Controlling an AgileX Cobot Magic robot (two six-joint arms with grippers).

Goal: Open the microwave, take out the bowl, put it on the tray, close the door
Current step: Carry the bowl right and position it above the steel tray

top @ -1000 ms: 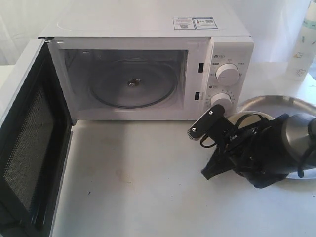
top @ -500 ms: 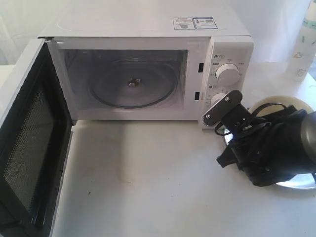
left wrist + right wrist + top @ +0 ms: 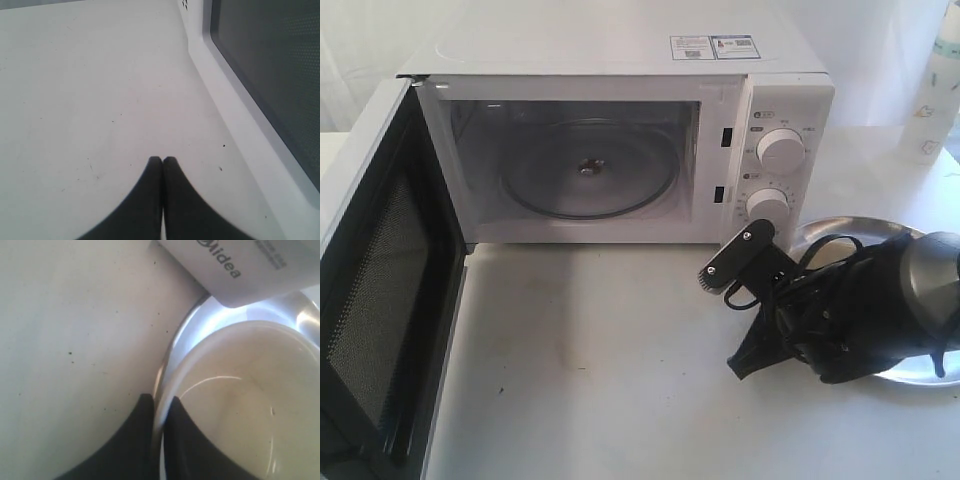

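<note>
Swung down from beside the lower dial, our right gripper (image 3: 160,400) pinches the rim of the small round cream bowl (image 3: 240,405) over the wide shiny silver metal tray (image 3: 835,228). Our left gripper (image 3: 162,160), fingers pressed together, hovers beside the mesh-faced white door (image 3: 380,300), which stands open on the large white boxy microwave (image 3: 620,40).

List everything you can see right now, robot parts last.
microwave: one, white, back of table, open
door: one, white with black mesh inner face, swung open at exterior view's left
glass turntable: one, clear, inside microwave
dials: two, white, microwave's front panel
tray: one, silver, on table beside microwave, partly hidden by arm
bowl: one, cream, over tray
bottle: one, white with teal label, back corner
table: one, white, under everything
left claw: one, black, shut, over table beside door
right claw: one, black, shut on bowl's rim
</note>
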